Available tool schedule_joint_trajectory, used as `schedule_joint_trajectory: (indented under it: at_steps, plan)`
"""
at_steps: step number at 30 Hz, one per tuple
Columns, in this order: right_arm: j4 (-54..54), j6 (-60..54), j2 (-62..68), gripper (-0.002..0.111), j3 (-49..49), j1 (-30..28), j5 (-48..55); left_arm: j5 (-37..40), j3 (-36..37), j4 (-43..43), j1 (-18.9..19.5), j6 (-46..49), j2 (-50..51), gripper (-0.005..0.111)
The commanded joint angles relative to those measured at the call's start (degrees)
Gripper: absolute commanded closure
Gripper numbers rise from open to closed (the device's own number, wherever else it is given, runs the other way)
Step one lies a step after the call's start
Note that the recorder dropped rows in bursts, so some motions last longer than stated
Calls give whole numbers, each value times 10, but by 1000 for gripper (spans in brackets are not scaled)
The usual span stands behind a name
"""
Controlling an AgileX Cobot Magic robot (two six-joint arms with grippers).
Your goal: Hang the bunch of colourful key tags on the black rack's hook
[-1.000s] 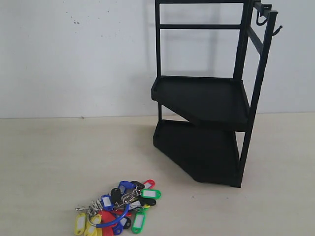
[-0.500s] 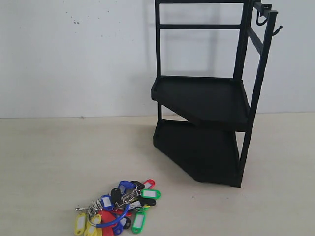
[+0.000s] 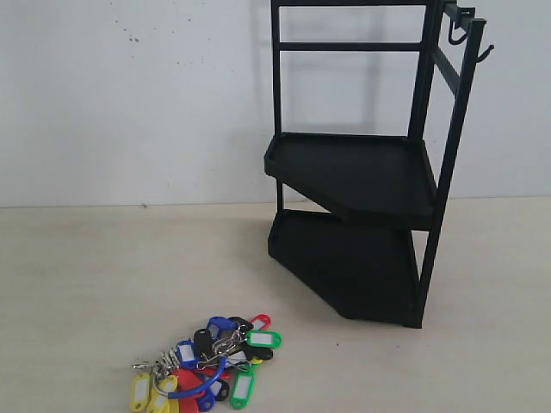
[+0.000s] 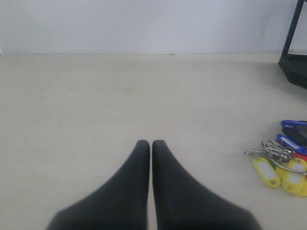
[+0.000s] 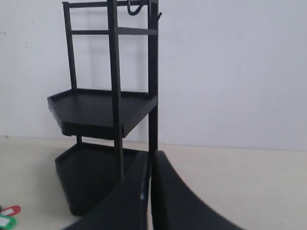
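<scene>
- Lying flat on the pale table [image 3: 86, 284], the colourful key tag bunch [image 3: 207, 366] is a loose heap of red, yellow, green, blue and black tags with silver rings and a blue loop.
- The left pincer [image 4: 151, 142] has its two dark fingers pressed together tip to tip, with nothing between them.
- The bunch [image 4: 285, 163] lies off to one side of the left pincer, about level with its tips and apart from them. Its yellow tags, silver rings and some blue, black and red show in the left wrist view.
- The right pincer [image 5: 150, 154] is likewise pressed together and grips nothing.
- The black rack [image 5: 105, 105] stands upright ahead of the right pincer, and its two tray shelves are bare.
- Small hooks [image 5: 136, 5] sit at the top of the rack, well above the right pincer's tips, and nothing hangs on them.
- A red and a green tag [image 5: 7, 215] of the bunch show far to the side of the right pincer, beyond the rack's lower tray.
- In the exterior view the black rack [image 3: 362, 172] stands on the table against a white wall [image 3: 129, 103]. The bunch lies on the table well apart from the rack's base, and neither arm shows there.
</scene>
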Motion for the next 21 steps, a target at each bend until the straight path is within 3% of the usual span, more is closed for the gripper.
schedule_joint_trajectory:
  at_steps: [1, 4, 10, 15, 21]
  plan:
    - [-1, 46, -2, 107, 0, -3, 25, -9, -1, -5, 2, -6, -1, 102]
    - [2, 68, 2, 107, -20, -3, 72, -9, -1, -5, 2, -6, -1, 102]
    - [7, 89, 150, 107, -66, -3, 97, -9, -1, -5, 2, -6, -1, 102]
    - [7, 54, 210, 107, -79, -3, -53, -9, -1, -5, 2, -6, -1, 102]
    - [7, 73, 210, 107, -79, -3, -149, -9, -1, -5, 2, -6, -1, 102]
